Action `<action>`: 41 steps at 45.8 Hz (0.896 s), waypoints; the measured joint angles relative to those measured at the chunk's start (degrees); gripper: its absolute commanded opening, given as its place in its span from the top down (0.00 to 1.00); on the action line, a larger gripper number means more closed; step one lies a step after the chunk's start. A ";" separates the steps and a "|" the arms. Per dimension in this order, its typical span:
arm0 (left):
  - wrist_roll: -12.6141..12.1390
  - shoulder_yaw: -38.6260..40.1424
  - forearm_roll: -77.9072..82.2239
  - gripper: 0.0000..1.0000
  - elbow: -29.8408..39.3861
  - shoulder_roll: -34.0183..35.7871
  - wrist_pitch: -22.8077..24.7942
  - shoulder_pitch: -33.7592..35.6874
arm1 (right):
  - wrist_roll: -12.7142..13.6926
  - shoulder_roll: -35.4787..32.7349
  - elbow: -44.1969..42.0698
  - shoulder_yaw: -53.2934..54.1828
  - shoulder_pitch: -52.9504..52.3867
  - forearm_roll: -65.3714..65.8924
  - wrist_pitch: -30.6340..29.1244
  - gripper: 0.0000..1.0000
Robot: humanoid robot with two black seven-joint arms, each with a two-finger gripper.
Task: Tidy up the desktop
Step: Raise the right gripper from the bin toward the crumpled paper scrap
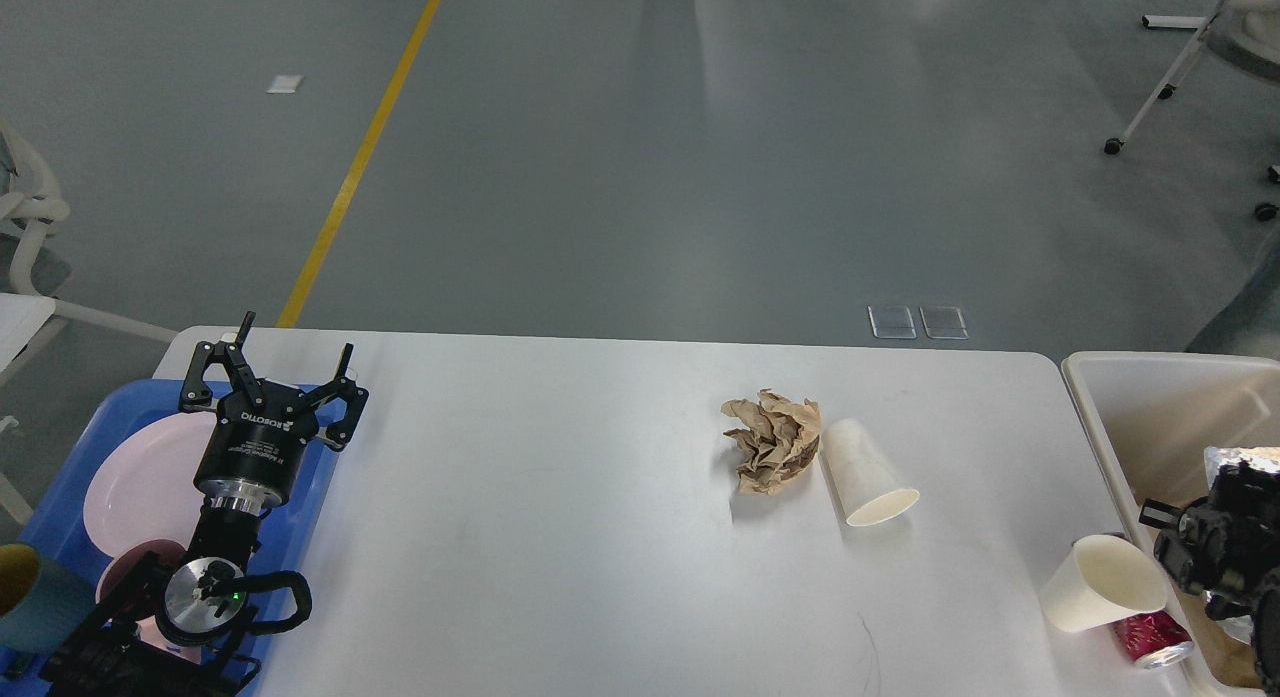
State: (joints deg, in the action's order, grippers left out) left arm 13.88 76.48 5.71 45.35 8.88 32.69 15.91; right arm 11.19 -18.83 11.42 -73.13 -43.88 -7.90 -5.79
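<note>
The white desktop holds a crumpled brown paper wad with a white paper cup lying on its side right beside it. A second paper cup lies near the right front edge against a red soda can. My left gripper is open and empty above the right rim of the blue tray. My right gripper is dark and seen end-on over the beige bin, with a crumpled silver foil wad at its tip.
The blue tray holds a pink plate, a small pink bowl and a teal cup. Brown paper lies inside the beige bin. White chair legs stand on the grey floor at far left and far right.
</note>
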 measured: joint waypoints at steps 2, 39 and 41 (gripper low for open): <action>0.00 0.01 0.00 0.04 0.00 0.00 0.00 0.00 | 0.43 0.00 0.00 0.08 0.08 -0.01 0.00 0.76; 0.00 0.06 0.00 0.04 0.00 0.00 0.00 0.00 | 0.82 -0.97 3.76 1.31 -6.26 -0.43 2.67 0.00; 0.00 0.07 0.00 0.04 0.00 0.00 0.00 0.00 | 0.88 -1.63 6.03 1.34 -8.66 -0.43 1.90 0.00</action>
State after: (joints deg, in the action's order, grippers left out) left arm 13.88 76.55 5.71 45.35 8.88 32.69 15.91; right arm 12.07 -20.46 17.45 -71.80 -52.54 -8.33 -3.90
